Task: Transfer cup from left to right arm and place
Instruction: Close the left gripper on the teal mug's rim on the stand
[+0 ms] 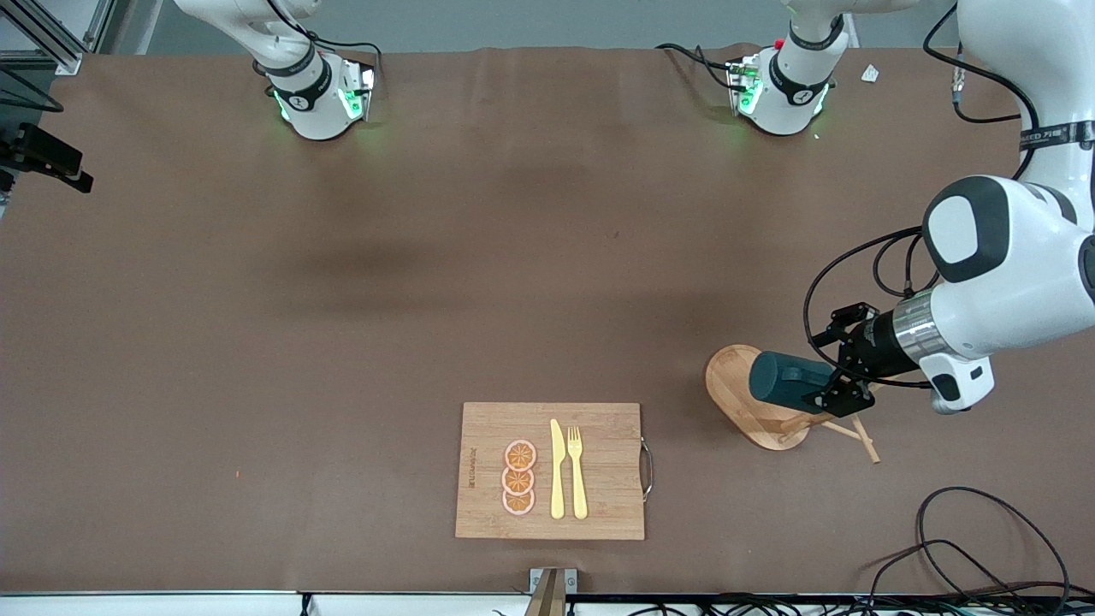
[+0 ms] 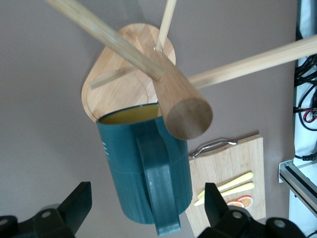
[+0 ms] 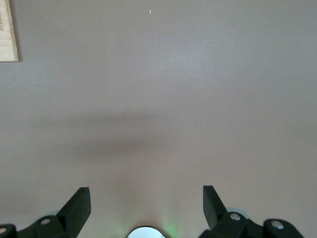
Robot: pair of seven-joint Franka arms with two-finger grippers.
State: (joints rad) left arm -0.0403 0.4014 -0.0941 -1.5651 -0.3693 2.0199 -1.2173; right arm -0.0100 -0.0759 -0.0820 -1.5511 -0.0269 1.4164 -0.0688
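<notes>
The dark teal cup [image 1: 780, 380] lies tilted at a wooden mug stand [image 1: 737, 376], over the stand's flat base. In the left wrist view the cup [image 2: 124, 168] shows its handle toward the camera and its ochre inside toward the base, beside the stand's thick post [image 2: 181, 101]. My left gripper [image 1: 817, 387] is open around the cup's bottom end. In the left wrist view this gripper [image 2: 144, 206] has a finger on each side of the cup, with a gap on both sides. My right gripper [image 3: 146, 206] is open and empty, over bare table near its own base; it shows partly at the left edge of the front view.
A wooden cutting board [image 1: 599, 518] with a yellow knife [image 1: 557, 469], a fork [image 1: 577, 470] and orange slices [image 1: 518, 477] lies near the front edge. The stand's thin pegs [image 1: 862, 436] stick out below the left gripper. Black cables [image 1: 967, 547] lie at the left arm's end.
</notes>
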